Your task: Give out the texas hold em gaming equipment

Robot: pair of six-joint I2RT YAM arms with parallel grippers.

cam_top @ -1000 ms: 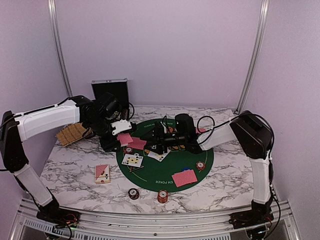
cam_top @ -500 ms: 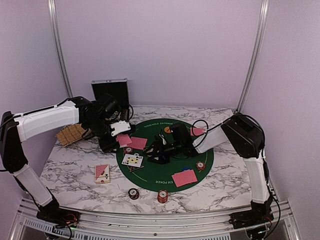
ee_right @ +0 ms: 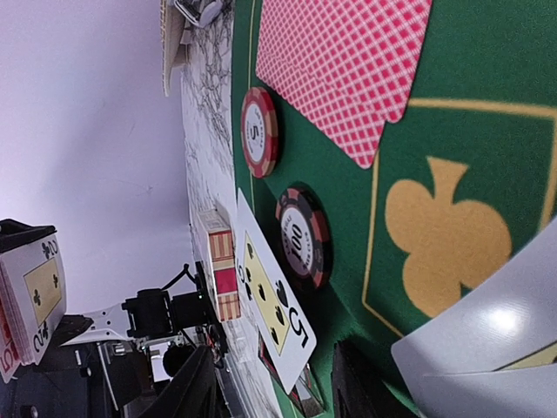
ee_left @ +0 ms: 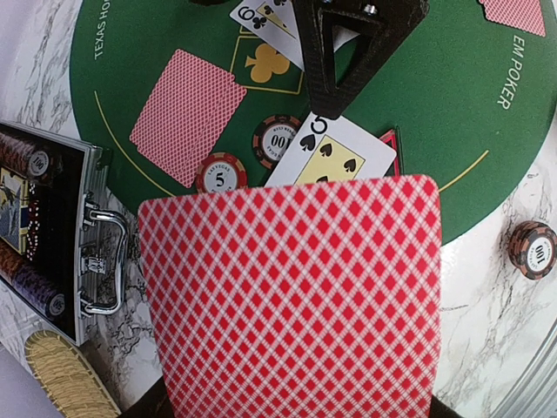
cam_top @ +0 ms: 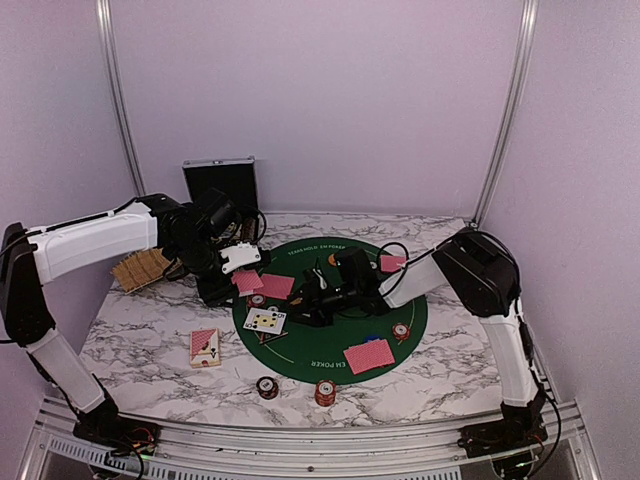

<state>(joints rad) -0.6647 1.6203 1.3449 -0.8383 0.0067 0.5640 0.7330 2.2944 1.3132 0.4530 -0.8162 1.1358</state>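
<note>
My left gripper [cam_top: 233, 263] is shut on red-backed cards [ee_left: 296, 296], held above the left edge of the green mat [cam_top: 400, 300]; the cards hide its fingers in the left wrist view. My right gripper [cam_top: 304, 298] is open and low over the mat, its fingers [ee_right: 191, 387] on either side of a corner of a face-up five of spades [ee_right: 271, 300]. A 100 chip [ee_right: 303, 237], a 5 chip [ee_right: 259, 131] and a red-backed card [ee_right: 344, 70] lie beyond it. Another face-up card [ee_right: 487, 348] lies close by the right finger.
The open silver case [ee_left: 52, 235] with chips lies left of the mat. A card box [cam_top: 205, 347] and two chip stacks [cam_top: 267, 387] [cam_top: 325, 392] sit on the marble in front. More red-backed cards [cam_top: 368, 355] [cam_top: 393, 262] and a chip [cam_top: 401, 331] lie on the mat.
My right gripper has moved down to the face-up cards. My left gripper has stayed almost in place with its cards.
</note>
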